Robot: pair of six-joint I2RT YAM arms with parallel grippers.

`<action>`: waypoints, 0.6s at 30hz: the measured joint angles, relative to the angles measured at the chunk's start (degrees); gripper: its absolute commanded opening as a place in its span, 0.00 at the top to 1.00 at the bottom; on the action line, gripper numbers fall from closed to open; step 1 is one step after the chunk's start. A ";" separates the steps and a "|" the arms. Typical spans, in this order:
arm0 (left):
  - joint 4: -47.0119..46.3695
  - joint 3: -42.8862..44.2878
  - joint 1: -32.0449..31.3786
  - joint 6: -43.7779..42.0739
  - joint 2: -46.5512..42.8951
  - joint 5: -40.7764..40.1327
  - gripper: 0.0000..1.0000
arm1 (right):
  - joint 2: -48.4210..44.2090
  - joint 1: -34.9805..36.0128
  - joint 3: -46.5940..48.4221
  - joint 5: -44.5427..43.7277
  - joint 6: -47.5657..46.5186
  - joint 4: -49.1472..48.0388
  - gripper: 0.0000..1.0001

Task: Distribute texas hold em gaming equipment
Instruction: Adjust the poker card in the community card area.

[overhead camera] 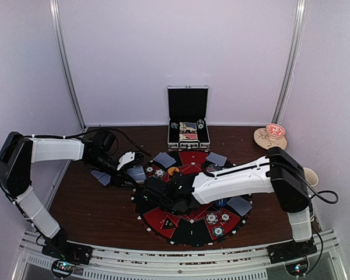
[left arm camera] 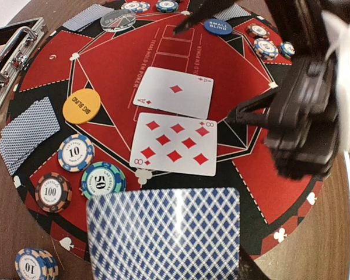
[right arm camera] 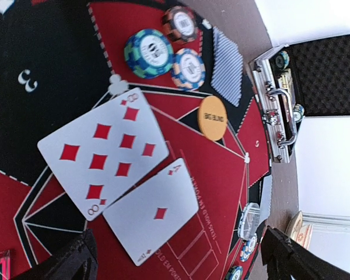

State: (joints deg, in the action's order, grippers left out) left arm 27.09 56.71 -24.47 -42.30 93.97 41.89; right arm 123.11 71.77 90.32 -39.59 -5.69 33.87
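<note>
From the top view we've got the round poker mat (overhead camera: 189,158) with both arms reaching onto it. The left gripper (overhead camera: 127,160) sits at the mat's far-left edge and the right gripper (overhead camera: 151,189) is over its centre. The open metal case (overhead camera: 188,125) stands just past the mat's far edge. Everything's tiny here, so we can't read jaws or card faces.

Left wrist view: a blue-backed card (left arm camera: 163,233) fills the bottom of the picture, over the mat's rim, and hides the fingers completely. We reckon the left gripper is only part shut on it, face-down so the value stays secret, probably meant for the row at the mat's centre. There the eight of diamonds (left arm camera: 174,144) and ace of diamonds (left arm camera: 175,90) lie face-up just beside each other. We can't tell if they touch. The orange big blind disc (left arm camera: 81,105) and three chips (left arm camera: 76,153) sit toward the mat's edge, which looks like a player's spot. The right gripper's black body blocks the mat's right side.

Right wrist view: jaws spread wide with nothing between them, hovering over the ace at the mat's centre. Only finger stubs show in the bottom corners, cut off by the frame.
</note>
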 measured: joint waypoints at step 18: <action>0.02 0.00 0.00 0.00 0.00 0.39 0.55 | -3.17 -15.37 0.83 -0.52 6.45 -6.71 0.00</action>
State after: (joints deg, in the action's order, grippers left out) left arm 27.11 56.71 -24.47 -42.30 93.97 42.28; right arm 119.94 56.40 91.15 -40.12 0.75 27.16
